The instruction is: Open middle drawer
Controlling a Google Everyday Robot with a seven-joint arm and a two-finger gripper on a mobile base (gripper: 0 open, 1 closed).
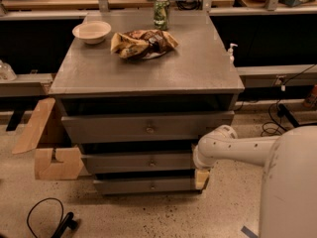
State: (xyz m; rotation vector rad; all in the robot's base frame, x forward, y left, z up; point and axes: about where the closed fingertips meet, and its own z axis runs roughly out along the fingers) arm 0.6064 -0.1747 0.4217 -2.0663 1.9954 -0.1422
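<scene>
The grey cabinet [143,73] has three drawers stacked under its top. The middle drawer [124,163] has a front of middling height with a small round brass knob [152,162] at its centre. Above it is the taller-fronted top drawer [109,128], below it the lowest drawer [124,186]. My white arm [237,148] reaches in from the right, and its elbow is at the right end of the middle drawer. My gripper [200,178] hangs below it by the cabinet's lower right corner, to the right of the knobs.
On the cabinet top are a white bowl [91,32], a crumpled chip bag [142,43] and a green can [161,13]. An open cardboard box [47,143] stands left of the cabinet. A black cable [49,219] lies on the floor at front left. Cables [277,118] lie at right.
</scene>
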